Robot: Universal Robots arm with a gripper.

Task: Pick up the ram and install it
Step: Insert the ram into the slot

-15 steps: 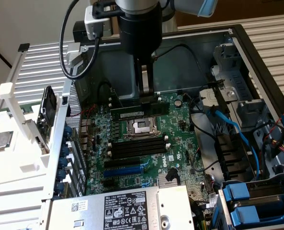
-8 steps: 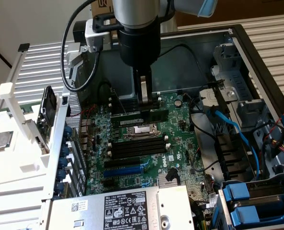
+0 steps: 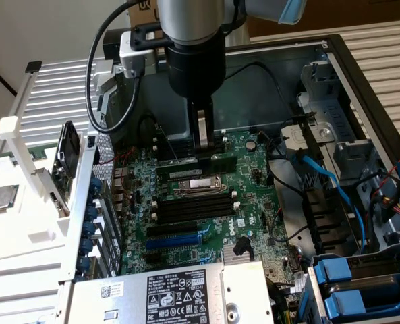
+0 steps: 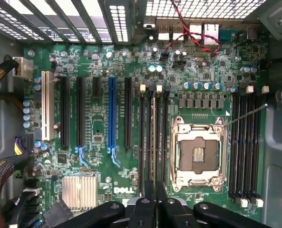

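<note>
As fingers [image 4: 149, 203] grip ram [image 4: 153, 137], edge-on over slots [image 4: 144, 142]

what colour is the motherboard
Green; the motherboard shows best in the wrist view.

Open grey metal computer case [image 3: 359, 67]; green motherboard [image 3: 250, 202] inside. Grey robot arm [image 3: 193, 20] points its black-and-silver gripper [image 3: 204, 145] down. Fingers are pinched together on the top edge of the long narrow green circuit-board ram [image 3: 220, 164]. The ram runs level just beside the silver processor socket [image 3: 198, 183]. Four long black empty slots [image 3: 193, 208] lie on the socket's other side.
</note>
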